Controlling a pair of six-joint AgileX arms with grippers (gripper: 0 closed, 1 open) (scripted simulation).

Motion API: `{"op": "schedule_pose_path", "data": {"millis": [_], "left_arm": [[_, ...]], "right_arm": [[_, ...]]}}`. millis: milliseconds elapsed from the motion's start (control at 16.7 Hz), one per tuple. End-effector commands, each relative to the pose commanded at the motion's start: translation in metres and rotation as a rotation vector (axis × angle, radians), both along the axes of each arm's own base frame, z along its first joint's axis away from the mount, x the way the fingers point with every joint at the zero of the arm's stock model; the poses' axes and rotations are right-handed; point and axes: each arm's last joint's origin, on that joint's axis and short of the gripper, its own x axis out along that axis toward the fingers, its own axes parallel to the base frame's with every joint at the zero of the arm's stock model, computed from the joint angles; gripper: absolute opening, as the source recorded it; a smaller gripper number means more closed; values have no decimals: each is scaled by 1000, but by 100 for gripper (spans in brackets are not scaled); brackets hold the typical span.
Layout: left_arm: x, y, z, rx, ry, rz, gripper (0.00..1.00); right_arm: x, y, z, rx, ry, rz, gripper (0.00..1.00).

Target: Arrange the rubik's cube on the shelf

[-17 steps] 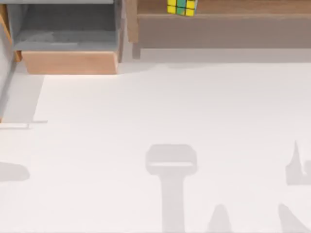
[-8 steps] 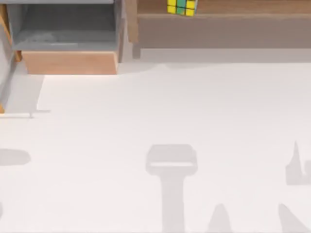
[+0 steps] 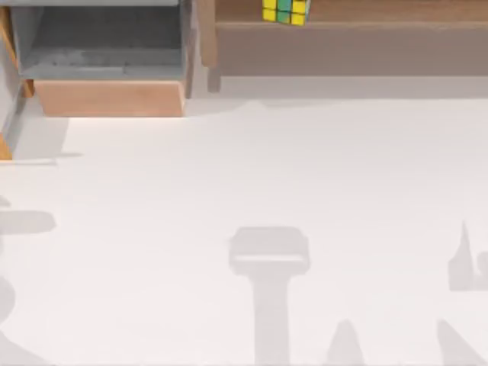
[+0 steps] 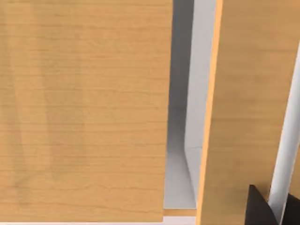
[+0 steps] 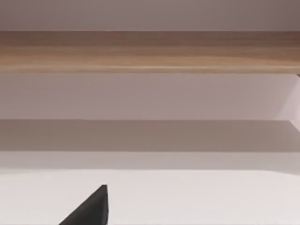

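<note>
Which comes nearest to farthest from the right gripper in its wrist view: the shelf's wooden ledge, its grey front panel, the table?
1. Table, by the fingertip.
2. Grey front panel, beyond the table.
3. Wooden ledge, atop the panel, farthest.

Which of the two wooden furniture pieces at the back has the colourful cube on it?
The long shelf at the top view's right: the rubik's cube sits on its ledge. The grey box compartment at the left holds none.

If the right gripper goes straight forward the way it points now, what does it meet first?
Probably the shelf: the right wrist view faces its taupe-grey front panel across bare table, with nothing between. How far off it stands is unclear.
</note>
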Motion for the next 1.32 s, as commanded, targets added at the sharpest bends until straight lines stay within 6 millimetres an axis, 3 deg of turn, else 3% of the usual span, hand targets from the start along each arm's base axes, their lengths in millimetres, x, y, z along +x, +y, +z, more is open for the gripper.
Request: {"op": "schedule_pose_path", "data": {"millis": [180,540,900,1320], "left_arm": [[11,-1,-5,-11,20,2,0],[60,1,3,7,-10,-1,0],[64,1,-2,-4,8,3,0],[112,1,-1,-1,4,4,0]], "right_arm": [[0,0,0,0,0,0,100],[0,0,0,0,0,0,100],[0,0,0,0,0,0,100],[0,0,0,0,0,0,100]]}}
